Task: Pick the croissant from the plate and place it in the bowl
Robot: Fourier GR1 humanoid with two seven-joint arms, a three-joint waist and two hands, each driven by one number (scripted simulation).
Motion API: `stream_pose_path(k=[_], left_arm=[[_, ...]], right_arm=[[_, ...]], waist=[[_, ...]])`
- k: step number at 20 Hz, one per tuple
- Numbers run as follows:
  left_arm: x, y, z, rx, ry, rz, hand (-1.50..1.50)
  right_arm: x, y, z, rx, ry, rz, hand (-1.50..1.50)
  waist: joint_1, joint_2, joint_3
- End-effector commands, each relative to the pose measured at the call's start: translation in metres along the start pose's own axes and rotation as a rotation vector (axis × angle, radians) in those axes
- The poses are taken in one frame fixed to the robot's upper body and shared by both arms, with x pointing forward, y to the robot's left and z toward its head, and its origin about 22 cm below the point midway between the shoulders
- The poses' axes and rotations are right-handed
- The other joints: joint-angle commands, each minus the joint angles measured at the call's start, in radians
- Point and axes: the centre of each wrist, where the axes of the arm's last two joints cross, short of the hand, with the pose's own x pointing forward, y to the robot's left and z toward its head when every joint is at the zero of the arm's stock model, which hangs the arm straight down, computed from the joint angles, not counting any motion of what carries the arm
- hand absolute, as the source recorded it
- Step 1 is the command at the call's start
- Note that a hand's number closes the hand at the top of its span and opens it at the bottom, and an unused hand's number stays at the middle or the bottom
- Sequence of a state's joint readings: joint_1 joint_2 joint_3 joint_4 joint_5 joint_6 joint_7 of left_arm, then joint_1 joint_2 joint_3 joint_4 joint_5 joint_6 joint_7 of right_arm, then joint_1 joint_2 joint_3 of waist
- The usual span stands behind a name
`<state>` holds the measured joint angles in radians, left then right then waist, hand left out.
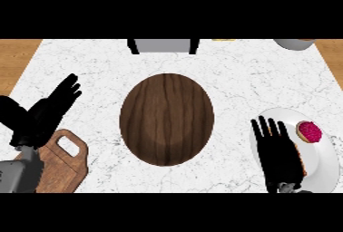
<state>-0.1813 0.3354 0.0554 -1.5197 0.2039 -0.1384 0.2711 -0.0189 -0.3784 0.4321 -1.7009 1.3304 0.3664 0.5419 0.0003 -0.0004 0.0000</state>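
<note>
A white plate (326, 158) lies at the counter's right edge. My right hand (275, 152) hovers over the plate's left half with straight fingers pointing away from me, open. A thin brown strip, apparently the croissant (303, 166), peeks out along the hand's right side; the rest of it is hidden. Whether the hand touches it I cannot tell. The dark wooden bowl (167, 118), a large oval, sits mid-counter to the left of the plate and holds nothing. My left hand (44, 115) rests open at the left with its fingers up.
A pink-frosted donut (309, 131) sits on the plate's far part. A wooden cutting board (66, 164) lies under my left forearm. A grey appliance (164, 45) stands at the back edge, with a pale container (293, 43) at the back right.
</note>
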Motion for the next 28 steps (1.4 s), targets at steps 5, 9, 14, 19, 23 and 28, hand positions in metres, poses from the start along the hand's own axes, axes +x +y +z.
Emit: stream_pose_path(k=[5,9,14,19,23,28], left_arm=[[0.002,-0.011,-0.016,0.005,-0.001,-0.023,0.0],[-0.003,-0.006,0.006,0.011,-0.016,-0.025,0.0],[-0.011,-0.003,-0.01,0.002,-0.008,-0.01,0.0],[-0.008,0.001,-0.018,0.009,0.008,-0.004,0.0],[0.006,0.008,-0.012,0.001,-0.015,-0.005,0.0],[-0.009,0.006,-0.01,0.007,-0.004,-0.001,0.0]], right_arm=[[-0.017,0.026,-0.027,0.044,0.034,0.01,-1.5],[-0.021,0.031,-0.035,0.038,0.045,0.015,-1.5],[-0.042,0.037,-0.056,0.045,0.072,0.005,-1.5],[-0.026,0.054,-0.054,0.061,0.069,-0.012,-1.5],[-0.043,0.043,-0.068,0.072,0.083,-0.009,-1.5],[-0.047,0.068,-0.07,0.084,0.056,-0.017,1.5]], waist=[[-0.002,0.001,0.0],[0.002,0.0,0.0],[0.0,0.001,0.0],[-0.002,0.001,0.0],[0.0,0.0,0.0],[0.0,0.001,0.0]])
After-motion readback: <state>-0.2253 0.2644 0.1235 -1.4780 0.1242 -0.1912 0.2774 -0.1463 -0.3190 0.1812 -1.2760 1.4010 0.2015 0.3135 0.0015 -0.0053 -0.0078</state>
